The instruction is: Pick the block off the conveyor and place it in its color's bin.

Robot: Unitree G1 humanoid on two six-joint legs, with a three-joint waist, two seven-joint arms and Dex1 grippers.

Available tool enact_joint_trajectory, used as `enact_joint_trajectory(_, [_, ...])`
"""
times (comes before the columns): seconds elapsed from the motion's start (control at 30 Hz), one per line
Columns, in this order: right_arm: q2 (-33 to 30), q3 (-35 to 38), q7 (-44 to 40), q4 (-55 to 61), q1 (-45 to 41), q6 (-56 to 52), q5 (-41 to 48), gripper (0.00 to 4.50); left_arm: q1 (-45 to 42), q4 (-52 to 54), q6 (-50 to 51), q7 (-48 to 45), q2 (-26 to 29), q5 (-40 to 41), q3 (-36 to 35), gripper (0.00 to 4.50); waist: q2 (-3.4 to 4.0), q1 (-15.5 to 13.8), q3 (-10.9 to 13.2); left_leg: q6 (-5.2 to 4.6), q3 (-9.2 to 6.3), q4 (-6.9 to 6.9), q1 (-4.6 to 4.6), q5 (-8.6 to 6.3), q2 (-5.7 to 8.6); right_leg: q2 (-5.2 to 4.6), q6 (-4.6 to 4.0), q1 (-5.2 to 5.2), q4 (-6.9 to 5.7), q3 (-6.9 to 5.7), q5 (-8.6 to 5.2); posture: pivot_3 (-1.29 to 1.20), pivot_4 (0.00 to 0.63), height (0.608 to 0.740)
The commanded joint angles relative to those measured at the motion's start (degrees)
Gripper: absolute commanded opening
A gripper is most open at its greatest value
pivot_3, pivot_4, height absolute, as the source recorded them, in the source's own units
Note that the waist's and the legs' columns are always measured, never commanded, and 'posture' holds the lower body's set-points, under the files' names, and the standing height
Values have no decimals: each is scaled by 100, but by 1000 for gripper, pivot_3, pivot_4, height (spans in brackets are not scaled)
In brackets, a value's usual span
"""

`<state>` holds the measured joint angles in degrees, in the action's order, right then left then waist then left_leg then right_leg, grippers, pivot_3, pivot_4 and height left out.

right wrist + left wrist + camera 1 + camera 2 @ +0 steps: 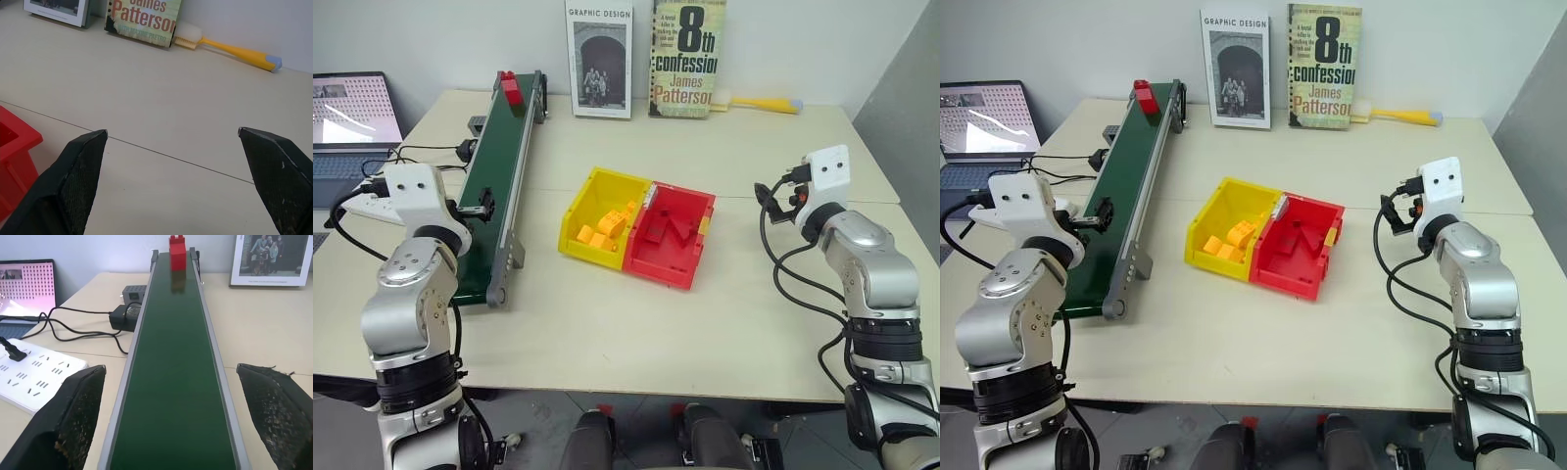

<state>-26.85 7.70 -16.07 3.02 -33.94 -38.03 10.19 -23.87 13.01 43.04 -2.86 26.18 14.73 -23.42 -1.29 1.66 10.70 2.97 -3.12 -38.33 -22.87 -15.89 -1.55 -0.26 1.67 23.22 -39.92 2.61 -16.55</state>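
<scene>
I was at the waiting stage: nothing was picked yet. The block [510,87] sat at the far end of the conveyor [499,186], in the upper left of the head view, well apart from my left gripper [171,416]. That gripper hung over the near end of the belt at the left of the frame, its two black fingers [73,416] spread wide to either side of the rails and holding nothing. In the wrist view the red brick stood upright at the top centre, squarely on the dark green belt.

My right gripper [171,181] hovered at the right of the head view over bare table, fingers also spread wide and empty, with the corner of the bin [671,237] just at the lower left edge of its wrist view. The red bin sat in the middle of the table, joined to the yellow bin [599,217], which held yellow-orange bricks.

As I judged it, the next move called for meeting the block on the belt with my left gripper, closing on its sides, then carrying it right to the red bin.
</scene>
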Motion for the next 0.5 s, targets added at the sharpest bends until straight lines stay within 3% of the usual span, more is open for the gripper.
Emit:
enact_joint_trajectory(0.03, [-83, 121, -202, 275, -232, 103, 164, 4500, -112, 126, -243, 85, -22, -67, -20, 4479, 0, 0, 0, 0, 0, 0, 0, 0, 0, 0, 0, 0, 0, 0, 0, 0, 150, 740])
enact_joint_trajectory(0.1, [-135, 138, -503, 344, -302, 79, 371, 4500, -135, 12, -306, 146, -70, -114, 6, 4479, 0, 0, 0, 0, 1, 0, 0, 0, 0, 0, 0, 0, 0, 1, 0, 0, 150, 740])
enact_joint_trajectory(0.33, [-710, -159, -2746, 1108, -513, -438, 1906, 4500, -413, -402, -494, 93, -75, -108, 82, 4479, 0, 0, 0, -1, -5, 1, -1, -1, 1, 2, 0, 0, 3, -6, 0, 0, 150, 740])
enact_joint_trajectory(0.5, [-964, -351, -3385, 984, -979, -611, 2273, 4500, -691, -817, -630, 29, 26, -158, 140, 4479, -1, 0, 0, -2, -8, -3, 1, -1, 1, 3, 0, -4, 2, -8, 0, 0, 150, 740])
